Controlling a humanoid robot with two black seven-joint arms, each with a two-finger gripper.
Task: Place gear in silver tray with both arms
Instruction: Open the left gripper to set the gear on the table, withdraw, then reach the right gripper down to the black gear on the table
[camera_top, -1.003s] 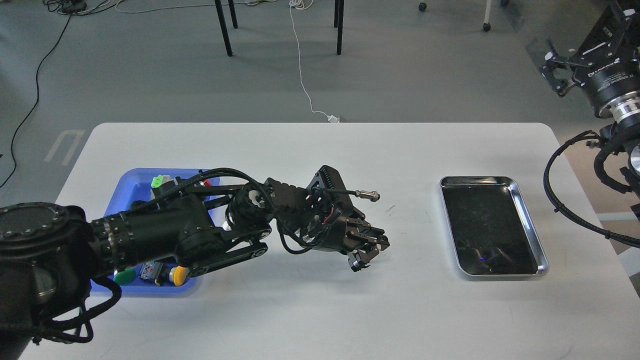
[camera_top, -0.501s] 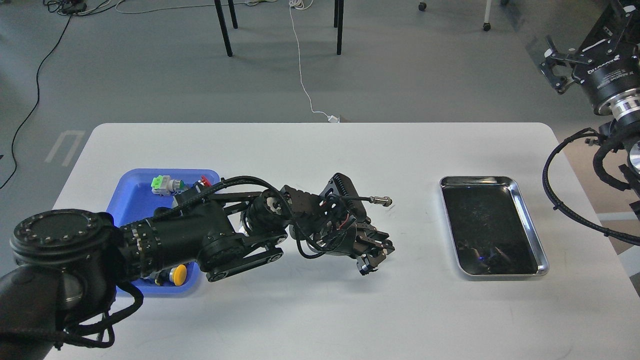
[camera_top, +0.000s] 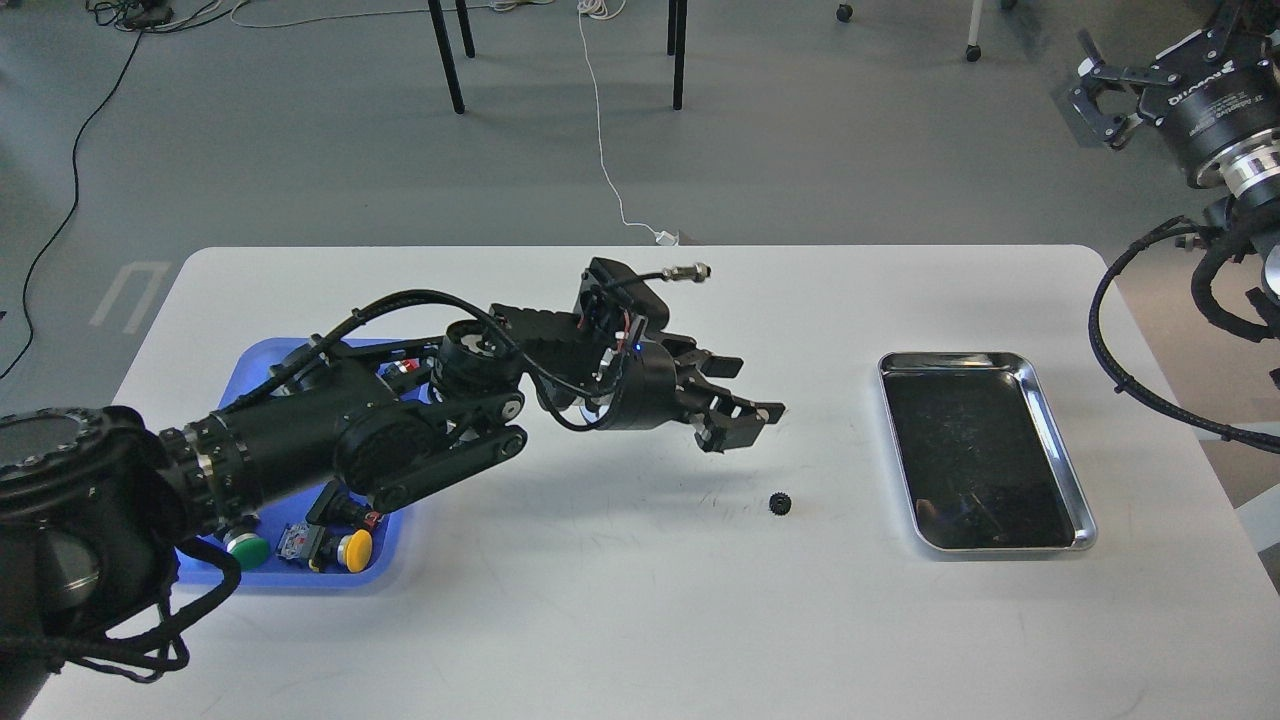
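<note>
The small black gear (camera_top: 779, 503) lies alone on the white table (camera_top: 620, 600), between the two trays and nearer the silver tray (camera_top: 1055, 420), but well short of its rim. Nothing holds it. That spot reads as a handover point: within reach of either arm, so one can set it down and the other take it on.

The silver tray sits to the right of the gear, its dark reflective bottom bare as far as can be seen, so the placing is not yet done.

Above and to the left of the gear hangs the left gripper (camera_top: 745, 400), clear of the table, its jaws apart and empty, pointing toward the silver tray. It is near the gear but not touching it, a pose that suits an arm not engaged with the part.

The right gripper (camera_top: 1095, 85) is up at the far right corner of the view, high off the table and well apart from both gear and tray; its jaws look spread, with nothing between them. By my reading, the next move falls to this arm: come down over the gear, close on it, and carry it across the rim.

Behind the left arm sits the blue plastic tray (camera_top: 265, 370), holding push-buttons and other small parts.
</note>
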